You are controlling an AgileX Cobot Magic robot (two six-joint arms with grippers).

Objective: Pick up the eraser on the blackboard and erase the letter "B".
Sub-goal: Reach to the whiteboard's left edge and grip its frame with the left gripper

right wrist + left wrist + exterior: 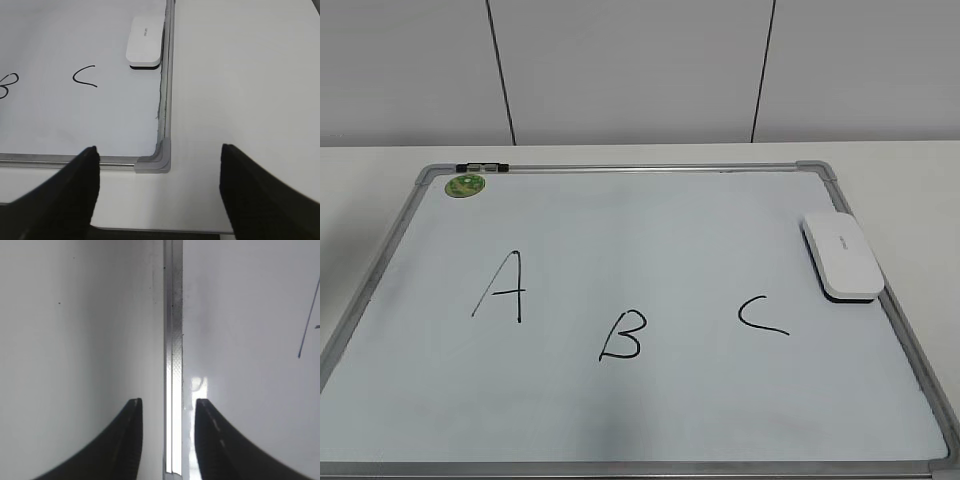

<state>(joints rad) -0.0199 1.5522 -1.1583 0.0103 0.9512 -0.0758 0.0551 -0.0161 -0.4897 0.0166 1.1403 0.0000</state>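
Backdrop, exterior view: pale matte wall panels split by two thin dark seams, behind a smooth white table (370,190).
Blackboard (650,220), exterior view: large glossy white writing surface in a thin grey metal frame with rounded grey corner pieces, lying flat on the table.
Letters, exterior view: hand-drawn black strokes; "A" (501,287) at the left, letter "B" (621,335) slightly slanted and lower in the middle, "C" (761,315) to the right.
Eraser (841,255), exterior view: white rounded-rectangular plastic block with a thin black base and a small grey mark on top, lying on the board against its right frame, just right of the "C" and well apart from the "B".
Far edge, exterior view: small round green magnet (466,185) in the left corner; a short black and white marker (482,166) lies along the frame beside it.
Left gripper (166,415), left wrist view: two dark curved fingers narrowly parted, holding nothing, straddling a ribbed strip of the board's frame; part of a black stroke shows at the right.
Right gripper (159,172), right wrist view: dark fingers spread wide, empty, above the board's near right corner piece; eraser farther along the right frame, "C" and part of "B" to its left.
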